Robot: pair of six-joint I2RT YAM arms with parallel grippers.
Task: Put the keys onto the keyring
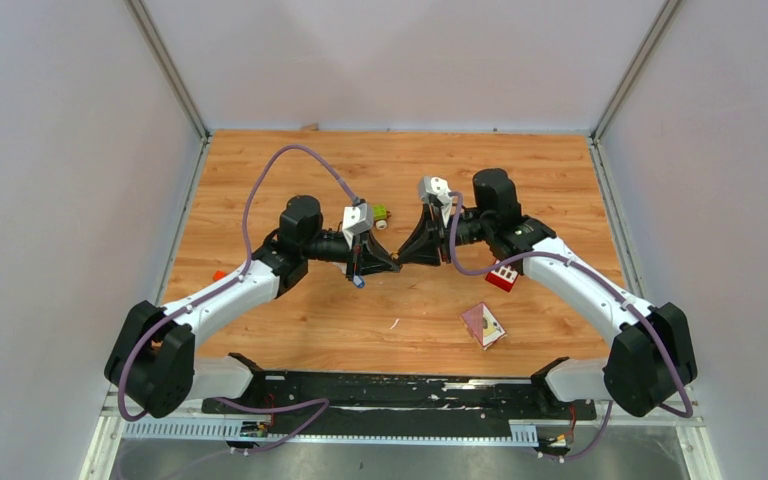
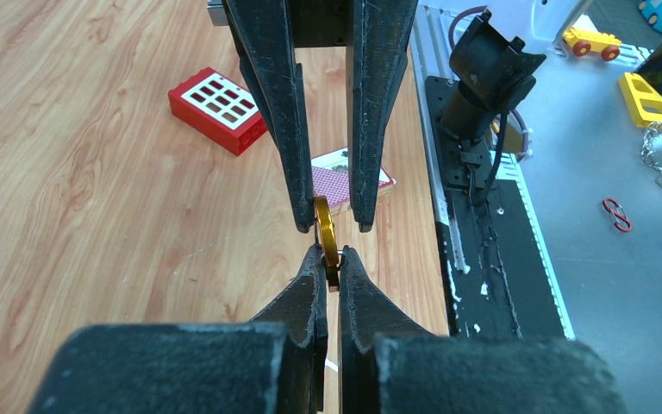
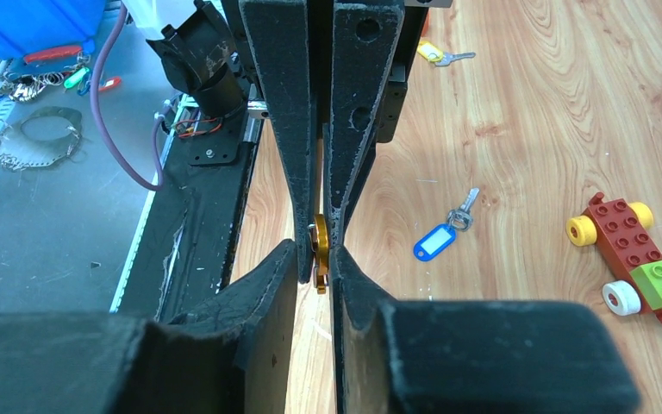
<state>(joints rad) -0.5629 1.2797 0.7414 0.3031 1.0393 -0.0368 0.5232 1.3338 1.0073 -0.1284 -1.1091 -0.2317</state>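
Centrally, we see the thin gold keyring (image 2: 325,226) pinched by the left gripper (image 2: 331,255), right gripper (image 3: 317,250) slightly parted around it.

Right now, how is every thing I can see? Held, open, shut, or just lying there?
left end effector, shut on the keyring.
right end effector, open a little around the keyring.
keyring, held in the air, no keys on it.
blue key, lying loose on the table.
yellow key, lying loose on the table.
toy car, sitting on the table, untouched.
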